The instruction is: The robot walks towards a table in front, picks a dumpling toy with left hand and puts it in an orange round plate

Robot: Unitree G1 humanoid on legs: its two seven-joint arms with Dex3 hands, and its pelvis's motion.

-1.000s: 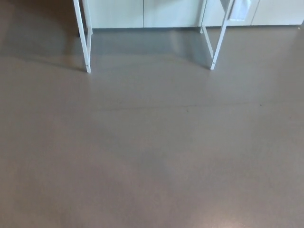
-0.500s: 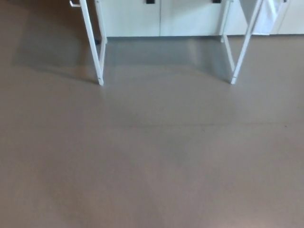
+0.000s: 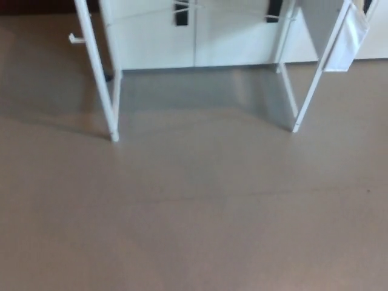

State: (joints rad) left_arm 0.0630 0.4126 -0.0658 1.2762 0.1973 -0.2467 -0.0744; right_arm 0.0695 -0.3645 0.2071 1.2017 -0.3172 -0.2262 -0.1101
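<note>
Two white table legs (image 3: 97, 73) rise ahead over bare grey floor (image 3: 194, 218); neither hand shows, their state unknowable, so walking squarely between them looks best.

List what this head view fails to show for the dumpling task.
- Tabletop, dumpling and plate: cut off by the top edge of the head view; the white table legs show above the floor.
- Both hands: not in view.
- Cabinet handles: cropped by the top edge and blurred.
- White sheet hanging at right: blurred, so what it is stays unclear.
</note>
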